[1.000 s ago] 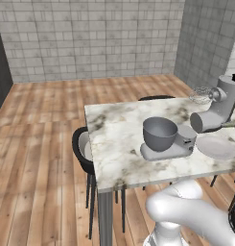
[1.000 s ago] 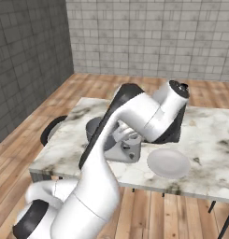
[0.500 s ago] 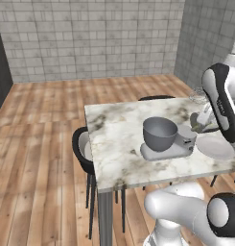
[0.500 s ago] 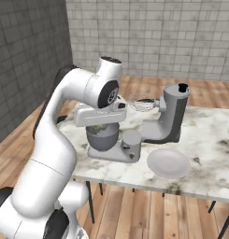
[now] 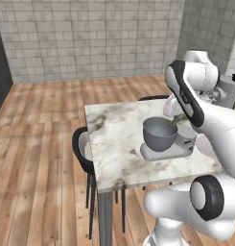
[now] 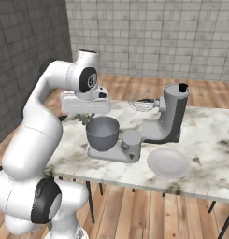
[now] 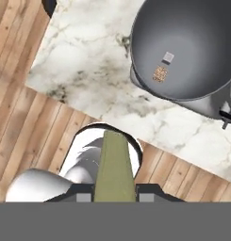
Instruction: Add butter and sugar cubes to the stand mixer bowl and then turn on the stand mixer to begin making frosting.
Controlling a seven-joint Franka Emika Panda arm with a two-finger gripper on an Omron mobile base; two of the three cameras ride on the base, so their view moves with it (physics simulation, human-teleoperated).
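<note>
My gripper point(image 7: 114, 196) is shut on the butter point(image 7: 114, 162), a pale olive stick that points forward between the fingers. The stand mixer bowl point(image 7: 192, 33), deep and dark grey, lies ahead and to the right in the hand view. A tan sugar cube point(image 7: 159, 74) rests on its bottom beside a small grey speck. From the right base view the gripper point(image 6: 85, 118) hangs by the bowl's point(image 6: 103, 132) left rim, over the table edge. The bowl sits on the stand mixer point(image 6: 168, 120), whose head is tilted back with the whisk point(image 6: 142, 103) raised. In the left base view the butter point(image 5: 178, 119) shows just behind the bowl point(image 5: 159, 133).
A round white plate point(image 6: 168, 163) lies on the marble table point(image 6: 207, 140) in front of the mixer. A dark chair point(image 5: 82, 149) stands at the table's left side. Wooden floor point(image 7: 27, 122) lies below the table edge under my hand.
The arm has swung from the plate and mixer side across to the bowl's far rim, carrying the butter. The jaws have stayed shut on it.
</note>
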